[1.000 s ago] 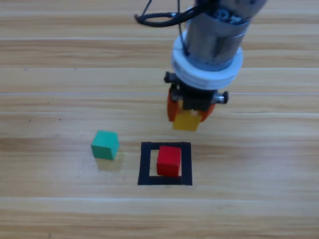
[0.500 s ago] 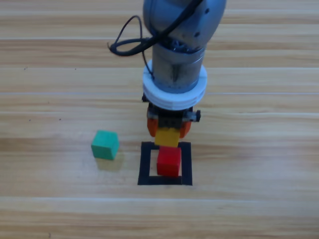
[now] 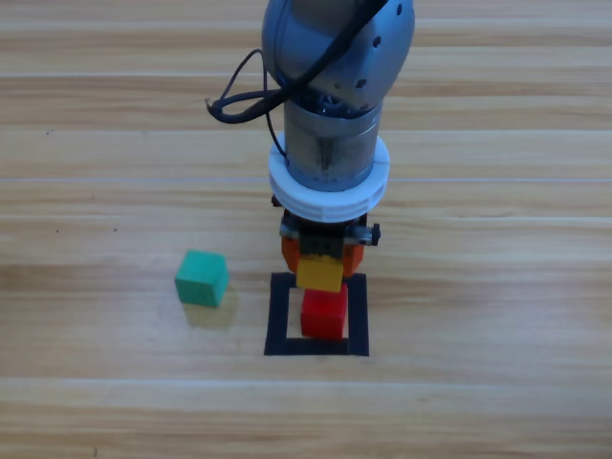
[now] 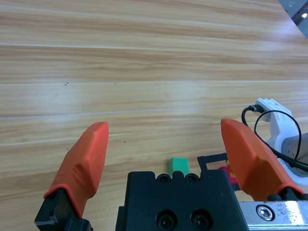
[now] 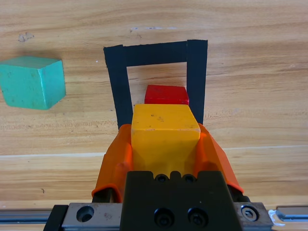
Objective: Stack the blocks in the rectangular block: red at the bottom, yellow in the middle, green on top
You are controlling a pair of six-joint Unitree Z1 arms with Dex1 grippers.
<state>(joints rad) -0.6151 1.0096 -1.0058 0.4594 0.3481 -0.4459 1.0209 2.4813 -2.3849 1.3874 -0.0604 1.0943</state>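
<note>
The right gripper (image 5: 166, 144) clamps the yellow cube (image 3: 320, 273), hanging just above and slightly far of the red cube (image 3: 324, 314) inside the rectangular block (image 3: 277, 320). To stack well, it should come a touch nearer, square the edges, then lower gently. The green cube (image 3: 201, 277) waits left; the left gripper (image 4: 166, 154), jaws apart, idles far off.

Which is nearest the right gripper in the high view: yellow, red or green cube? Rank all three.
1. Yellow cube: held between the right gripper's fingers.
2. Red cube: just below it, inside the tape rectangle.
3. Green cube: off to the picture's left, outside the tape.
</note>
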